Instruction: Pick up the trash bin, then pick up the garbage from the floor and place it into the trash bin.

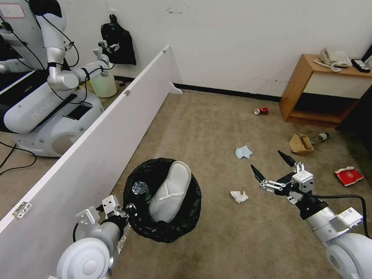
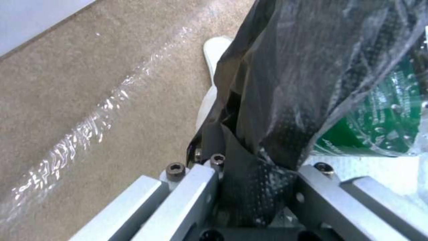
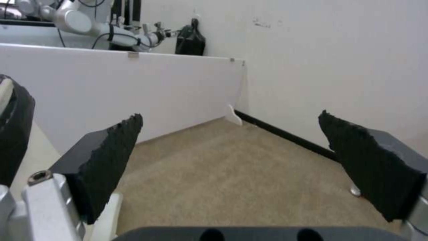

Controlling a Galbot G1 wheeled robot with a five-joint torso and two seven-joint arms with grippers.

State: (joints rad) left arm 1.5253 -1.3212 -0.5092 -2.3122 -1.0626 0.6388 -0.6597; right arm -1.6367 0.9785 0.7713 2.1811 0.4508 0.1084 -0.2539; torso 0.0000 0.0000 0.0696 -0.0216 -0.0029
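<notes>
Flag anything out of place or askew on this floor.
Litter lies scattered on the carpet: a red can tipped on its side, a crumpled brown paper bag, a face mask, a tissue and a red packet. A white slipper sticks out of the trash bin.

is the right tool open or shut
Open: the right tool hangs above the carpet with its two black fingers spread wide and nothing between them.
</notes>
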